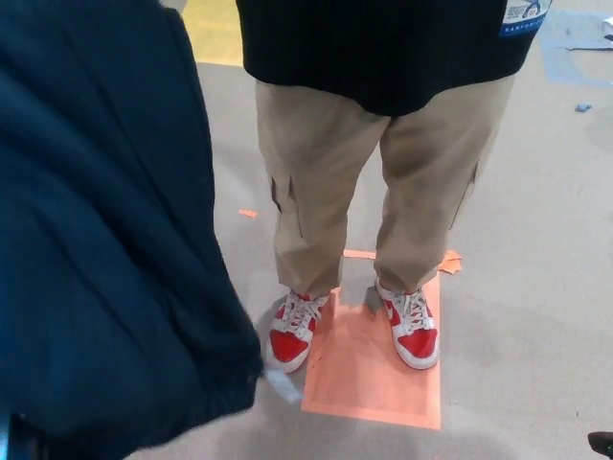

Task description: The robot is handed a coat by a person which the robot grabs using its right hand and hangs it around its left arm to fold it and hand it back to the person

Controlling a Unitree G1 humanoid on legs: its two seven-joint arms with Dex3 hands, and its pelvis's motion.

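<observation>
Head view, soft navy coat (96,240), rumpled folds

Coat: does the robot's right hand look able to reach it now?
Probably yes. The coat hangs at the left, a sliver of the right hand shows bottom right, and only floor and an orange mat lie between.

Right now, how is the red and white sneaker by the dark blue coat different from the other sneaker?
The sneaker near the dark blue coat stands mostly on the grey floor; the other sneaker stands on the flat orange sheet. The first toe points toward the coat, the other's away. Both are red and white with pale laces.
</observation>
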